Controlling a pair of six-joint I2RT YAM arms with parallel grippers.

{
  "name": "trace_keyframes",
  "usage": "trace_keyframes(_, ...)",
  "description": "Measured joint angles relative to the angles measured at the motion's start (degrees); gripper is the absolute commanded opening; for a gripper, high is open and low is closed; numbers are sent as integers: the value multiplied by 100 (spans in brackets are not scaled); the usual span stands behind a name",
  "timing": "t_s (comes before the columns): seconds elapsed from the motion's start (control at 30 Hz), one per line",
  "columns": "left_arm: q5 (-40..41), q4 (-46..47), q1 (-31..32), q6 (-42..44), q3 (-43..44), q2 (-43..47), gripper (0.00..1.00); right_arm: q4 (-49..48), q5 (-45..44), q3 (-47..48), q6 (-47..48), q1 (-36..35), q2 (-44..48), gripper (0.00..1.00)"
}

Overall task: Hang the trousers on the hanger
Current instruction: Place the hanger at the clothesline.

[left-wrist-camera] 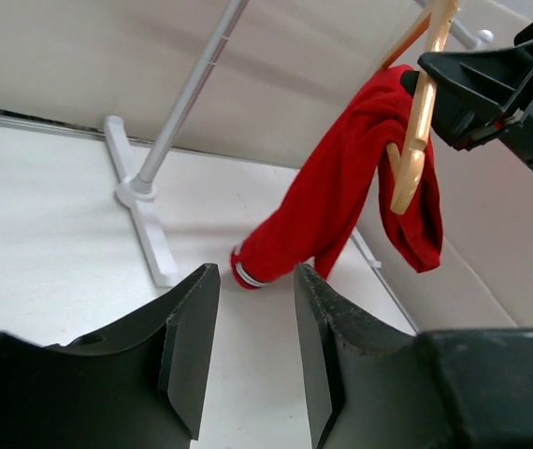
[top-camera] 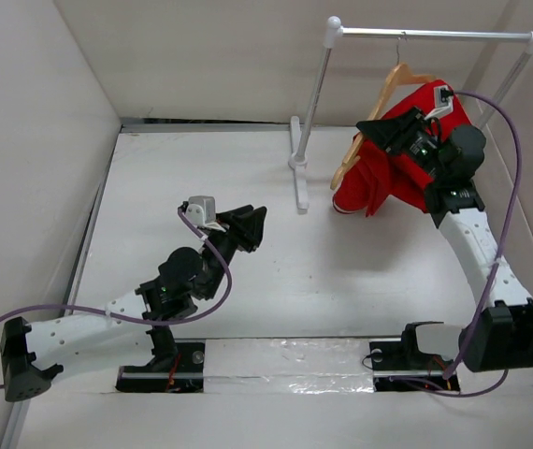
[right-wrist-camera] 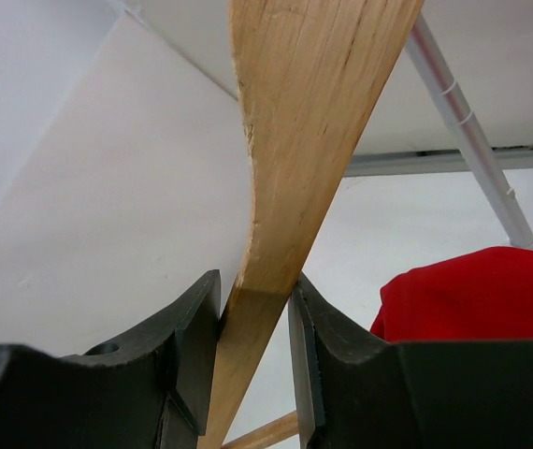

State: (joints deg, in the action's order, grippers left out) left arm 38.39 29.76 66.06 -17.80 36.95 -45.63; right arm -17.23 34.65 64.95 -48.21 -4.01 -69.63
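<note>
The light-brown wooden hanger (top-camera: 395, 82) hangs by its hook from the white rail and tilts to the left. The red trousers (top-camera: 379, 182) are draped over its lower part, and one leg trails down to the table. In the left wrist view the trousers (left-wrist-camera: 341, 187) end in a striped cuff on the table, with the hanger (left-wrist-camera: 414, 140) in front of them. My right gripper (top-camera: 393, 131) is shut on one wooden arm of the hanger (right-wrist-camera: 304, 122), which sits between the jaws of that gripper (right-wrist-camera: 255, 285). Red cloth of the trousers (right-wrist-camera: 482, 290) lies just to its right. My left gripper (left-wrist-camera: 255, 271) is open over bare table, well short of the trousers.
The white clothes rail (top-camera: 430, 35) spans the back right, and its left post and foot (top-camera: 299, 178) stand between my left gripper (top-camera: 255, 224) and the trousers. White walls close in on the left, back and right. The rail's foot (left-wrist-camera: 150, 224) lies ahead right of the left gripper.
</note>
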Motion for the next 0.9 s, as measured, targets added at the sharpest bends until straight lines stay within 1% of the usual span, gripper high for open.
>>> trace_keyframes(0.23,74,116,-105,151,-291,149,35,225,452,612,85,140,-780,0)
trace_keyframes(0.5,195,280,-105,273,-671,251,38,564,1016,1727,378,269,-1663,0)
trace_keyframes(0.9,219,302,-105,269,-850,326,38,201,1292,1786,289,452,-2393,0)
